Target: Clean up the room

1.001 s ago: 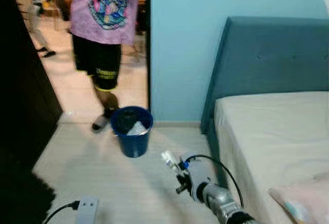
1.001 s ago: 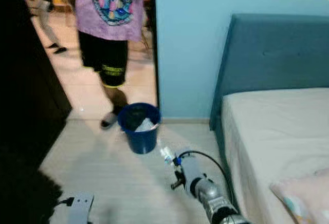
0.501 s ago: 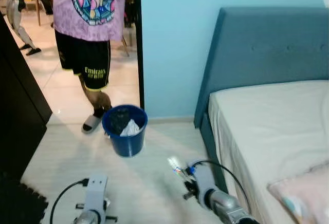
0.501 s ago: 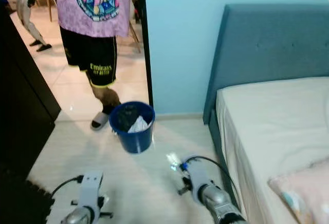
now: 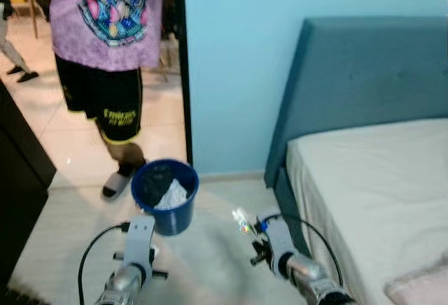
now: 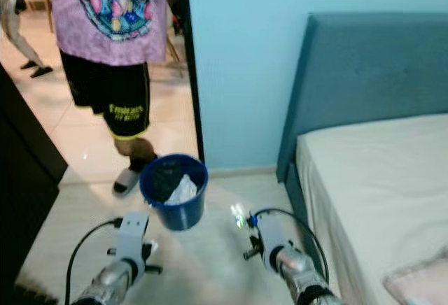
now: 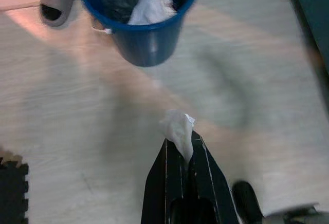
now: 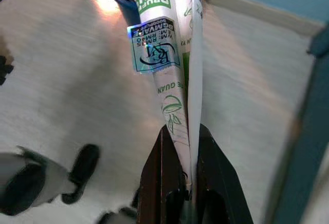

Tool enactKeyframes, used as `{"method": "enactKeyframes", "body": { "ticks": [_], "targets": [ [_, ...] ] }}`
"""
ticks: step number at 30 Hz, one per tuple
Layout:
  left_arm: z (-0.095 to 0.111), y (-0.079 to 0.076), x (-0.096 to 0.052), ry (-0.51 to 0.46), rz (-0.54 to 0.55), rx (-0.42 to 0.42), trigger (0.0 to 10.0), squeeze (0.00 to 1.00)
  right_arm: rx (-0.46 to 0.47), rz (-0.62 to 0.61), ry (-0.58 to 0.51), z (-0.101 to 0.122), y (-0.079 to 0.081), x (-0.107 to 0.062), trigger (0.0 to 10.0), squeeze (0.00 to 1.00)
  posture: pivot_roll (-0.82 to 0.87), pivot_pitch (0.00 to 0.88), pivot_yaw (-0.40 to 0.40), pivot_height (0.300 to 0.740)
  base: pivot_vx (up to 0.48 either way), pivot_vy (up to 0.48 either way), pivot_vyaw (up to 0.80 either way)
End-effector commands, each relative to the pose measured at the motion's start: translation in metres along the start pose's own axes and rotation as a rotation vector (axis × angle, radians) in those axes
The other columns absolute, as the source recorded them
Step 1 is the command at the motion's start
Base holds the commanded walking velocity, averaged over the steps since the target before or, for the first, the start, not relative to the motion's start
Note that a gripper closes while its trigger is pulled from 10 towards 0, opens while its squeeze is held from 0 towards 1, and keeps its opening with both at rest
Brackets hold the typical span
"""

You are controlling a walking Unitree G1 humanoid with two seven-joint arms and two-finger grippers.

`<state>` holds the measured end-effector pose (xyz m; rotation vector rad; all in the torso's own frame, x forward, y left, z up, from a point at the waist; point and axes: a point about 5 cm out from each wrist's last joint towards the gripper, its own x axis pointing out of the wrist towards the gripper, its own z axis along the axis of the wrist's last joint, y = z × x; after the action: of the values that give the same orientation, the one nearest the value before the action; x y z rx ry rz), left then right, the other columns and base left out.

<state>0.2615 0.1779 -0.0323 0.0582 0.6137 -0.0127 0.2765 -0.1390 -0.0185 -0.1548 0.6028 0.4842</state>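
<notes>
Blue bucket (image 6: 174, 193): on pale wood floor (image 6: 210, 249), at the doorway edge, holding a dark bag and crumpled white paper; in the left wrist view its rim is cut off by the frame top. Left gripper (image 7: 184, 149): low over the floor, near the bucket and apart from it, fingers clamped on a small wad of white tissue (image 7: 178, 129) that sticks out past the tips; in the eye views the gripper's pale grey bracket and the arm's silver wrist and black cable are plain, the fingers too small to read. Right gripper (image 8: 181, 139): beside the bed, fingers closed on a folded wrapper (image 8: 167, 64), white with green print and a shiny sticker; lettering partly legible, the rest blurred, and the wrapper's far end hides part of the bucket behind it. In the eye views the wrapper shows as a small bright scrap at the arm's tip. Bed (image 5: 364, 179): cream mattress, blue headboard, cut off at the right edge. Person (image 6: 112, 46): purple shirt, black shorts, slipper, standing in the doorway just behind the bucket; upper body cut off. Dark cabinet (image 5: 17, 172): left edge, detail lost in shadow.
</notes>
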Motion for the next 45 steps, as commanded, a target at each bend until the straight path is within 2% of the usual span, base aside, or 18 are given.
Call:
{"method": "enactKeyframes", "body": {
  "ticks": [1,7,18,23,29,33,35,40,45],
  "targets": [
    [-0.003,0.002,-0.001,0.011,0.002,-0.001,10.0,0.0,0.028,0.007,0.007,-0.003,0.004,0.001,10.0,0.0,-0.09,0.089,-0.026,0.74,0.394,0.0,0.0],
    [0.006,-0.003,0.002,-0.017,-0.015,0.025,10.0,0.0,0.029,0.003,0.006,-0.004,0.004,0.0,10.0,0.0,-0.1,0.09,-0.026,0.74,0.396,0.0,-0.31],
    [0.007,-0.003,0.002,-0.018,-0.009,0.027,10.0,0.0,0.019,0.006,0.005,-0.003,0.003,0.0,10.0,0.0,-0.11,0.091,-0.03,0.74,0.395,0.0,0.0],
    [0.008,-0.015,0.003,-0.019,-0.125,-0.017,10.0,0.0,0.03,0.019,0.037,-0.007,0.005,0.0,10.0,0.0,-0.11,0.085,-0.031,0.74,0.392,0.0,-0.15],
    [0.01,-0.021,0.003,-0.025,-0.173,0.015,10.0,0.0,0.029,0.019,0.033,-0.007,0.005,0.0,10.0,0.0,-0.11,0.085,-0.03,0.74,0.382,0.0,-0.76],
    [0.011,-0.021,0.004,-0.025,-0.175,0.02,10.0,0.0,0.015,0.019,0.031,-0.007,0.005,0.0,10.0,0.0,-0.11,0.083,-0.03,0.74,0.36,0.0,-0.37],
    [0.01,-0.02,0.004,-0.003,-0.142,0.049,10.0,0.0,0.014,0.017,0.031,-0.007,0.005,0.0,10.0,0.0,-0.12,0.085,-0.03,0.74,0.0,0.0,0.0],
    [0.01,-0.02,0.005,0.004,-0.129,0.061,10.0,0.0,0.014,0.016,0.033,-0.008,0.005,0.0,10.0,0.0,-0.12,0.093,-0.031,0.74,0.0,0.0,0.0],
    [0.02,-0.023,0.007,-0.035,-0.121,0.077,10.0,0.0,0.016,0.017,0.031,-0.009,0.005,-0.001,10.0,0.0,-0.13,0.107,-0.032,0.74,0.0,0.0,0.0]
  ]
}}
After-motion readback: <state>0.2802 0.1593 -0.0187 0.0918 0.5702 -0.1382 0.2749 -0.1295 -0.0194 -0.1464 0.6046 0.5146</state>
